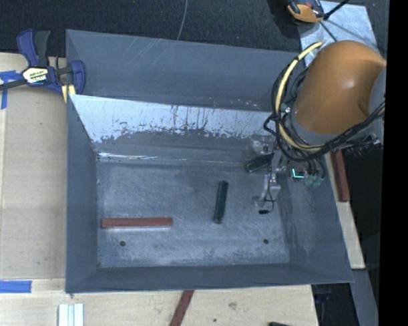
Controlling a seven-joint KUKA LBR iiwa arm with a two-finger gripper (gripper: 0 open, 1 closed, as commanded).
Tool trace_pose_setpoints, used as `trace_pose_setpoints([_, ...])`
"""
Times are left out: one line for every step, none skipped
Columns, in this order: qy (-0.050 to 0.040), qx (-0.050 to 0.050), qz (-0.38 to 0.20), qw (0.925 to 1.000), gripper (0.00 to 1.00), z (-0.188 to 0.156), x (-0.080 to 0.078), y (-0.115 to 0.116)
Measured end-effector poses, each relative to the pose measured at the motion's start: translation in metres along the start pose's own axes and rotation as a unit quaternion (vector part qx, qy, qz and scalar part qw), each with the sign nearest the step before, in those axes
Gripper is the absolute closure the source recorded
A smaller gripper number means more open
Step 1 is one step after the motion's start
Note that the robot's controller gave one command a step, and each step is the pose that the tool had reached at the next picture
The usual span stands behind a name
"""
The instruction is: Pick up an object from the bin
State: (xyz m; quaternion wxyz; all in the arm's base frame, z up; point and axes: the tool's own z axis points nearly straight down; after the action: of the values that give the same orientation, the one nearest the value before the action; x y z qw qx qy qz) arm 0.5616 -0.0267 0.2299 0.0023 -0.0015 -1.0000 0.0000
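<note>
Camera view: the gripper (265, 206) hangs in the right part of the bin (79, 208), right of centre in the frame, with its tip low over the floor. From this angle it cannot be told how far open the gripper is or whether it has hold of anything.

The nearest thing is a dark green stick (220, 202), slim and rod-shaped. It lies on the floor just left of the gripper, apart from it, and runs almost straight up and down the frame with its upper end tipped slightly right. Its lower end is about level with the gripper's tip.

Well to the left, in the lower left part of the floor, a reddish-brown strip (136, 223) lies flat and nearly horizontal, well apart from both the stick and the gripper.

The arm comes in from the upper right of the frame. A rounded orange cover (340, 87) sits over the wrist, above the bin's right wall. Black and yellow cables (285, 122) loop around the cover's left side and drop toward the gripper. Below them the slender gripper body points down and slightly left into the bin.

The bin floor is grey metal, dull and scuffed, with two small dark spots (123, 244) near its lower edge. The sloping back wall (179, 121) carries a band of dark scratches and streaks. Beyond the bin's upper edge lies a black surface (129, 9).
</note>
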Motion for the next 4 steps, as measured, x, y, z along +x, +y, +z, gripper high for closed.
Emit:
trace_pose_setpoints([-0.0043, 0.0, 0.0, 1.0, 0.0, -0.005, -0.001, 0.0])
trace_pose_setpoints([-0.0068, 0.001, -0.037, 0.9993, 0.0, 0.041, -0.006, 0.034])
trace_pose_setpoints([-0.0065, 0.0, -0.121, 0.9926, 0.0, 0.107, -0.012, 0.035])
trace_pose_setpoints([-0.0029, 0.001, -0.243, 0.97, 0.0, 0.149, -0.014, 0.026])
